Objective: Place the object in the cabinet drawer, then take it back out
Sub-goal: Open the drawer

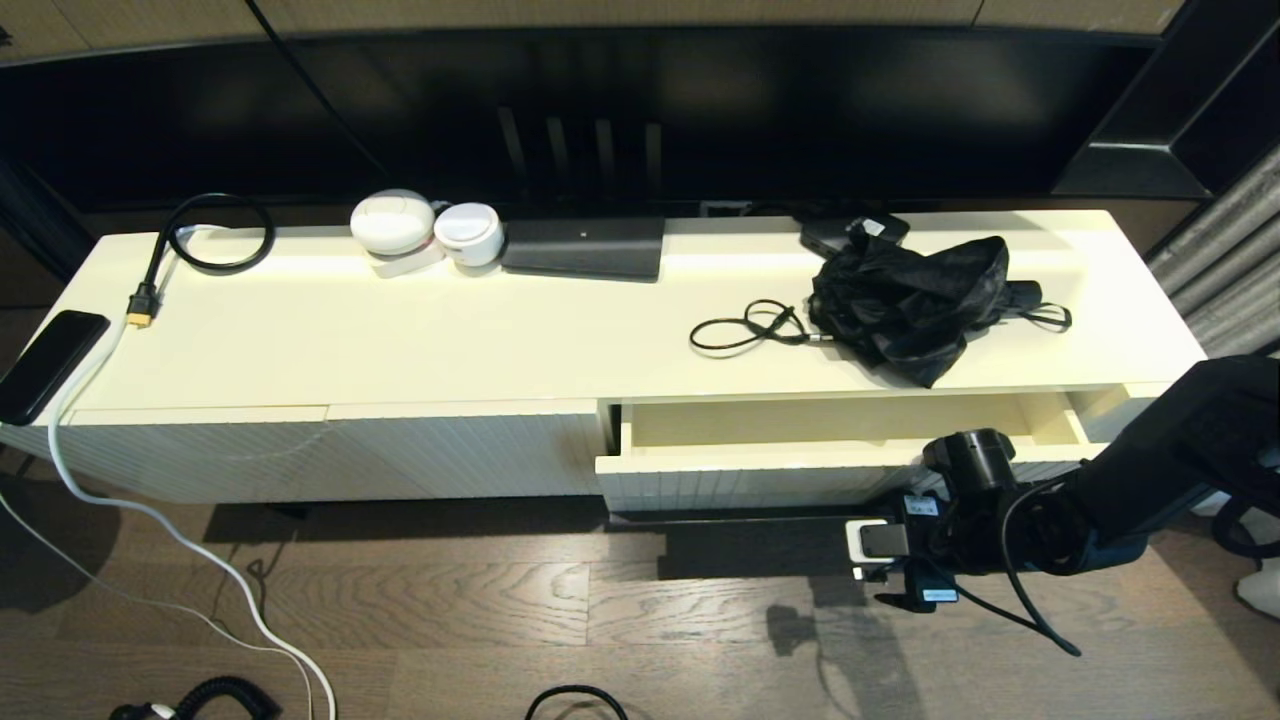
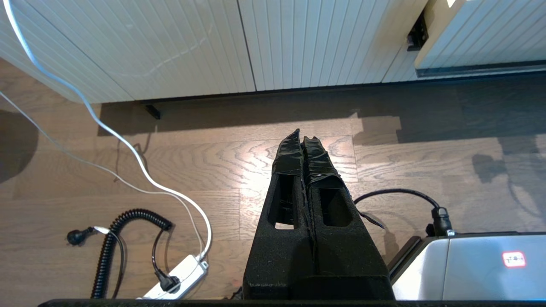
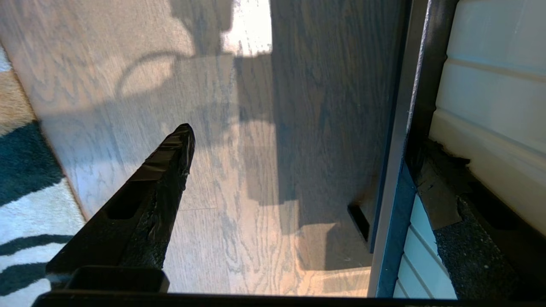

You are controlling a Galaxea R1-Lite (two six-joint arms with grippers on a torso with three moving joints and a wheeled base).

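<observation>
The cabinet drawer (image 1: pixel 830 455) stands pulled out on the right of the long cream cabinet, and its glossy inside is bare. The object (image 1: pixel 915 295), a crumpled black bundle of fabric, lies on the cabinet top just behind the drawer. My right gripper (image 1: pixel 900 560) hangs low in front of the drawer's ribbed front and is open. In the right wrist view, the right gripper (image 3: pixel 305 138) has one finger over the floor and the other by the black bar handle (image 3: pixel 394 179). My left gripper (image 2: pixel 303 138) is shut and empty over the floor. It is out of the head view.
A thin black cable (image 1: pixel 745 328) lies beside the object. Two white round devices (image 1: pixel 392 222), a flat black box (image 1: pixel 585 247), a looped cable (image 1: pixel 215 235) and a phone (image 1: pixel 50 362) are on the cabinet's left. A white cord (image 1: pixel 200 560) and power strip (image 2: pixel 179 275) are on the floor.
</observation>
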